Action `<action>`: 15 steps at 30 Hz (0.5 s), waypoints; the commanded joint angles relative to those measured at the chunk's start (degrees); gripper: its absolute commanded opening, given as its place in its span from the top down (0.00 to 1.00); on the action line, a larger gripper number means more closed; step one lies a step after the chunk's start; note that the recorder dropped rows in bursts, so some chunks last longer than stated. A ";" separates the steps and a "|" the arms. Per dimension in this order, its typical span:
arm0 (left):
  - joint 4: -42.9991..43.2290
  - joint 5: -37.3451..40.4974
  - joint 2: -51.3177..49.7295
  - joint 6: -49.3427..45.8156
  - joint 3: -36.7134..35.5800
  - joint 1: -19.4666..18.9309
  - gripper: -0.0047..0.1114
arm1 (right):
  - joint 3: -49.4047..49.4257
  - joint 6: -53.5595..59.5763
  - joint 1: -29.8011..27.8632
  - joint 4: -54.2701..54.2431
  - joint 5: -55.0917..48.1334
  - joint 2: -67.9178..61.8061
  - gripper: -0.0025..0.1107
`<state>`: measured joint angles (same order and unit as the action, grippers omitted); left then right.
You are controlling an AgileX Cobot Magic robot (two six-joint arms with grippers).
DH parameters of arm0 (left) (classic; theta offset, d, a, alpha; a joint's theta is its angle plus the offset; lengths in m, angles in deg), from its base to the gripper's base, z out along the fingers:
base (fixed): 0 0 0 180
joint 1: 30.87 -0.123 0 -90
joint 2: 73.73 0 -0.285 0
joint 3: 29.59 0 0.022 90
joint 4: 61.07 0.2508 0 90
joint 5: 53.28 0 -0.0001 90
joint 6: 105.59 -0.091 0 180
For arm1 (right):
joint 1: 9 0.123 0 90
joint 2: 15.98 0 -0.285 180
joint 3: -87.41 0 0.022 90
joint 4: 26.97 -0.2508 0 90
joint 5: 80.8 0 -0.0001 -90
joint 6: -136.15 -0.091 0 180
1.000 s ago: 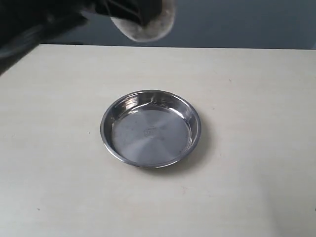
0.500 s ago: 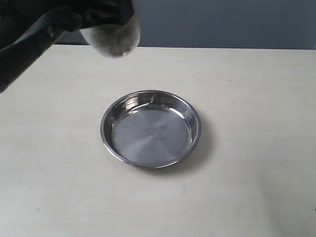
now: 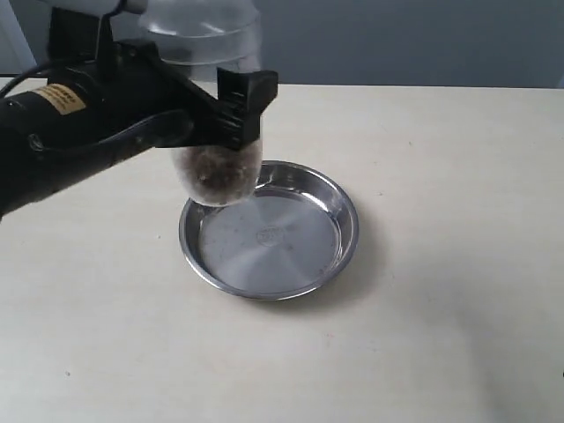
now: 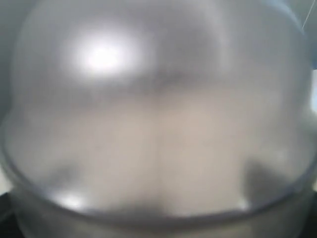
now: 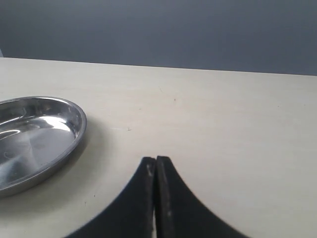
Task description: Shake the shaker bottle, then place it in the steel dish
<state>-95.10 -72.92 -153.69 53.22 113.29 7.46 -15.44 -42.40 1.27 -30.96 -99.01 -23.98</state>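
While L jaws clamp shaker bottle [image 3: 216,178] over steel dish [image 3: 286,256] rim, R jaws sit closed.

Pale table [image 3: 458,352] w/ steel dish [image 3: 282,256] sitting flat nr centre, slightly toward 9 o'clock.

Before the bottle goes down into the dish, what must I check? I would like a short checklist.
1. Left gripper grip on the shaker bottle: ok, fingers clamp its middle.
2. Steel dish empty: ok.
3. Bottle centred over dish: not ok, it appears over the left rim.
4. Bottle's flat end down: cannot tell.
5. Right gripper clear of dish: ok, shut, off to the side.
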 commanded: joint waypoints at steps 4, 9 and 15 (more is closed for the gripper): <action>13.70 -2.87 -2.48 7.61 -0.84 0.87 0.96 | 0.07 0.04 0.01 0.26 0.76 0.22 0.98; 10.47 -8.93 -4.02 8.32 -0.85 -0.34 0.96 | 0.07 0.04 0.01 0.26 0.76 0.22 0.98; 24.55 -19.92 1.39 15.63 5.87 0.21 0.96 | 0.07 0.04 0.01 0.26 0.76 0.22 0.98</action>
<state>-73.61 -85.33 -155.89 67.64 115.34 7.56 -15.44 -42.40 1.27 -30.96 -99.01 -23.98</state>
